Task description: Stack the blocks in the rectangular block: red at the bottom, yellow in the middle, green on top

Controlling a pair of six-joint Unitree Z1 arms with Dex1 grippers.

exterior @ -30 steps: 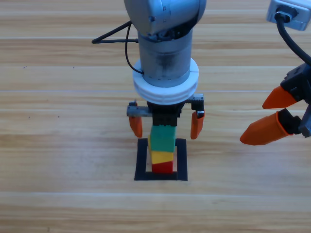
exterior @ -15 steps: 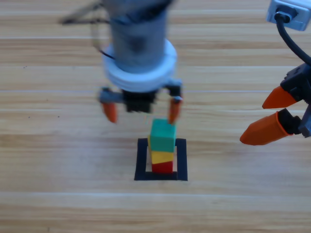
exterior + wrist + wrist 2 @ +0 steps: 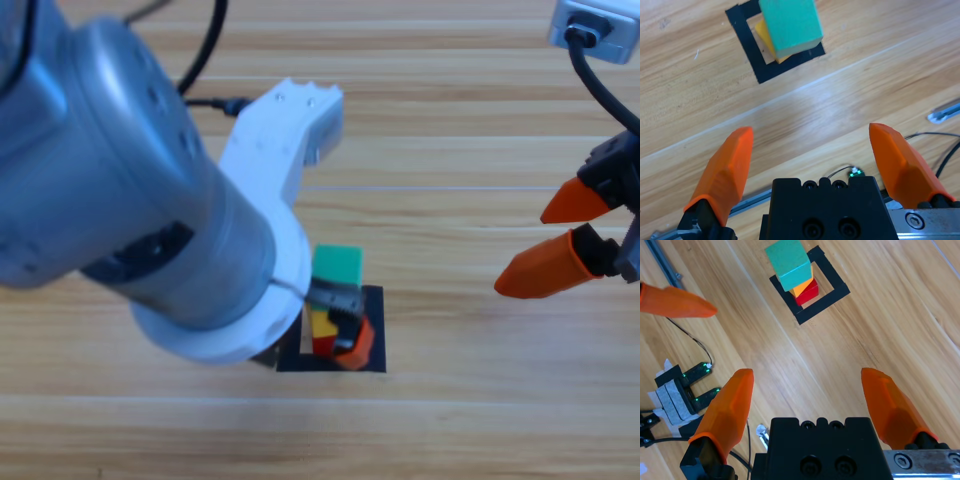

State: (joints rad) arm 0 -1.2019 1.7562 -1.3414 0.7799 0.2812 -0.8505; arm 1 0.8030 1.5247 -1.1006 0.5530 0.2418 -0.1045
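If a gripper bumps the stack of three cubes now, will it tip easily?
Probably yes. The stack is tall and one cube wide, and the green cube sits twisted on the yellow cube, not flush. The cubes look only rested on each other, so a side push would likely slide the green one off first.

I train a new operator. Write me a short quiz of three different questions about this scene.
1. True or false: the green cube is on top of the stack.
2. The left pincer is: A) shut on a cube, B) open and holding nothing.
3. Fill in: the stack stands inside the ____ tape square.

Key: 1 true, with yellow under it and red lowest. 2 B. 3 black.
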